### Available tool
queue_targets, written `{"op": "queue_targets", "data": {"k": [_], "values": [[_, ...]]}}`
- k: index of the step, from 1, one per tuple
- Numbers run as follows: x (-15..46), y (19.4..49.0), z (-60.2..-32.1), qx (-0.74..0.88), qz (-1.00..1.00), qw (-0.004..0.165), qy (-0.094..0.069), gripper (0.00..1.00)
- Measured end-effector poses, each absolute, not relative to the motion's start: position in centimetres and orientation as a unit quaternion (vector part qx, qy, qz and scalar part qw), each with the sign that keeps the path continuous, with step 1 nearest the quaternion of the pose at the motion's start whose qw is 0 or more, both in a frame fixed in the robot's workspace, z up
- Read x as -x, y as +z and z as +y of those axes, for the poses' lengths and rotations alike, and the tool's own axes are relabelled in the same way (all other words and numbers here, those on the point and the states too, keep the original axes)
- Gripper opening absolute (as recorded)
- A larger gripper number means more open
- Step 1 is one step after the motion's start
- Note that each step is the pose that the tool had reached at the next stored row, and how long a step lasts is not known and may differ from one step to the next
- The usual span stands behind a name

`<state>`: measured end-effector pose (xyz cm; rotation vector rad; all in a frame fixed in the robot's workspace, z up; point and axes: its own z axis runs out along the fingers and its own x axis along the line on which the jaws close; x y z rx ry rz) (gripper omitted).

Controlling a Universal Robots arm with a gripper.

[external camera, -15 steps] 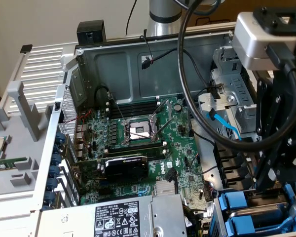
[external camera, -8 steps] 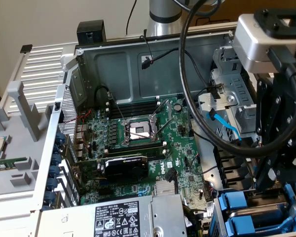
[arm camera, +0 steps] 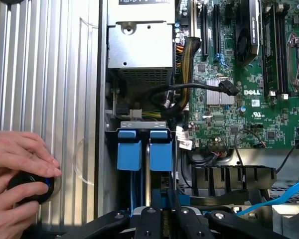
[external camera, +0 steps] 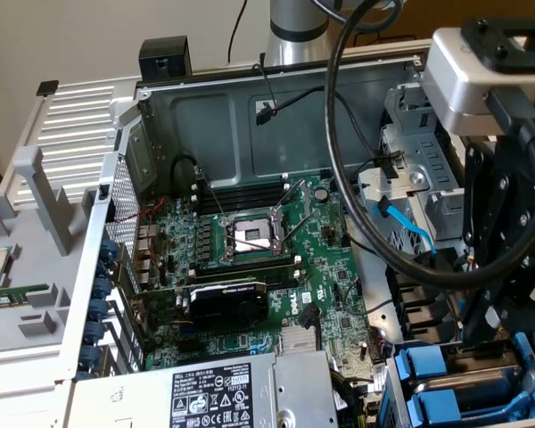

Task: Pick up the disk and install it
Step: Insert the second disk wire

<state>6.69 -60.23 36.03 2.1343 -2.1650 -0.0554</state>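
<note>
Gripper held over the drive bay

The gripper (arm camera: 162,217) is seen with jaws drawn nearly together, and a strip of bright blue frame lies beyond and below them: this is judged to be part of a tray seated in the bay (arm camera: 142,124). It is shown edge-on, so no label can be read. The disk would be expected to feel stiff, dense and shock-sensitive, best clamped across the frame's long sides. Just beyond, two blue trays (arm camera: 129,149) are seated side by side; farther off, the motherboard (arm camera: 249,104) is laid open.
</note>
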Motion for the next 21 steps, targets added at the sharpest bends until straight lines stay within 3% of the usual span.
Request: {"op": "queue_targets", "data": {"k": [21], "values": [[-6.81,35.62,-60.25,-0.701,-0.711,0.05,-0.018,0.16]]}}
